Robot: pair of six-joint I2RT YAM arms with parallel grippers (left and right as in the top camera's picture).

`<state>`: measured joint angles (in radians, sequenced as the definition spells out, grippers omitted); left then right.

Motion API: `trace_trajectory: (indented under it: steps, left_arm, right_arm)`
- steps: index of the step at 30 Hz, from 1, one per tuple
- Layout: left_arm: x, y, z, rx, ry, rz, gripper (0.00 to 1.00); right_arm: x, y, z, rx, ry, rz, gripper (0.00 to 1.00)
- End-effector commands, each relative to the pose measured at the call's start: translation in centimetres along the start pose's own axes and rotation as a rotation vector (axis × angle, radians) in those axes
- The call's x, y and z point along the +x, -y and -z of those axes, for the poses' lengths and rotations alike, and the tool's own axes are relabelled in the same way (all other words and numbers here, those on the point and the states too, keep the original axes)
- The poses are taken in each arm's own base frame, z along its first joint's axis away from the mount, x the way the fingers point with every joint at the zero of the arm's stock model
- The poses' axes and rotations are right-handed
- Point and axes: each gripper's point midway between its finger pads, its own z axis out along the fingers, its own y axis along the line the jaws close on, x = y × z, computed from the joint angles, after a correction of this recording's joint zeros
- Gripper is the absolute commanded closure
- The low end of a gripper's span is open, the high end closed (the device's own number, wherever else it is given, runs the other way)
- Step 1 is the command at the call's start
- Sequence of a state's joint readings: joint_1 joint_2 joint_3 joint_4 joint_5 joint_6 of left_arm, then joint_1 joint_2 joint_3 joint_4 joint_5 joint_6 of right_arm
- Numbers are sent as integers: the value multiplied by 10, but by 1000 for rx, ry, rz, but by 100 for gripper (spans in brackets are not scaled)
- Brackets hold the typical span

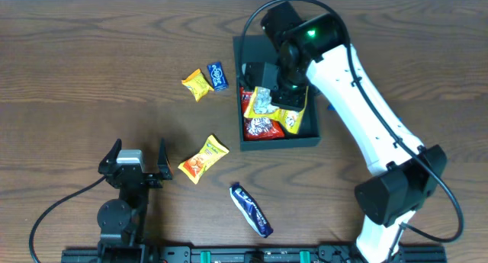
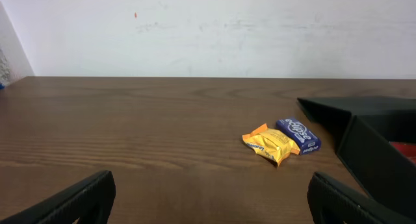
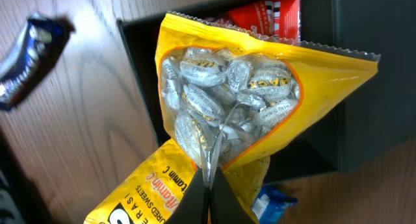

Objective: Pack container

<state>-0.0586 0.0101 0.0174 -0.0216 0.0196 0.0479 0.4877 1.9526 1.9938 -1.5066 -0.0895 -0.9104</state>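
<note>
The dark container [image 1: 313, 133] stands open at the back right, its lid [image 1: 252, 46] flat behind it. It holds a red packet [image 1: 259, 127]. My right gripper [image 3: 211, 185] is shut on a yellow bag of silver-wrapped sweets [image 3: 224, 97] and holds it over the container [image 3: 140, 87]; the bag also shows in the overhead view [image 1: 261, 100]. My left gripper [image 1: 137, 160] is open and empty near the front left, its fingers wide apart in the left wrist view [image 2: 208, 198].
Loose on the table lie a small yellow packet [image 1: 196, 84] and a blue packet [image 1: 218, 75] left of the container, a yellow-orange packet [image 1: 203, 158] by the left gripper, and a dark blue bar [image 1: 252, 210] in front. The container's corner shows in the left wrist view [image 2: 370, 146].
</note>
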Motion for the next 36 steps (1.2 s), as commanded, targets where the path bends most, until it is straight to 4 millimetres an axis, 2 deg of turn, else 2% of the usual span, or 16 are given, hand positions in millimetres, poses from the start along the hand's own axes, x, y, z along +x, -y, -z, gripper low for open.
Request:
trace_trajectory:
  steps: [1, 4, 10, 16, 19, 20, 22, 23, 24, 25, 27, 31, 34, 36]
  left_arm:
    - [19, -3, 0, -15, -63, 9, 5]
    - [19, -3, 0, -15, -63, 9, 5]
    - [19, -3, 0, -15, -63, 9, 5]
    - [19, -3, 0, -15, -63, 9, 5]
    - [19, -3, 0, -15, -63, 9, 5]
    - [19, -3, 0, -15, -63, 9, 5]
    - [19, -3, 0, -15, -63, 9, 5]
    - [19, -3, 0, -15, -63, 9, 5]
    - [19, -3, 0, -15, -63, 9, 5]
    - [19, -3, 0, -15, -63, 9, 5]
    - [19, -3, 0, -15, -63, 9, 5]
    - [19, -3, 0, -15, -63, 9, 5]
    - [19, -3, 0, -15, -63, 9, 5]
    - [19, -3, 0, -15, -63, 9, 5]
  right_arm:
    - [4, -7, 0, -37, 46, 146, 99]
    - [4, -10, -17, -78, 79, 222, 99]
    - [9, 4, -56, -53, 107, 239, 99]
    - [26, 5, -75, -69, 91, 292, 99]
    - [32, 12, -83, -53, 110, 289, 99]
    - [32, 14, -88, -46, 119, 284, 95]
    - [34, 16, -95, -38, 123, 257, 80]
    - [33, 17, -98, -33, 127, 244, 61]
    - [32, 18, -98, -29, 135, 235, 47]
    - [30, 19, -98, -25, 144, 230, 40]
    - [27, 24, -97, -7, 152, 208, 37]
    - [13, 34, -91, 38, 184, 92, 39]
    - [-2, 40, -69, 74, 226, -60, 40]
    - [-10, 46, -48, 105, 269, -182, 33]
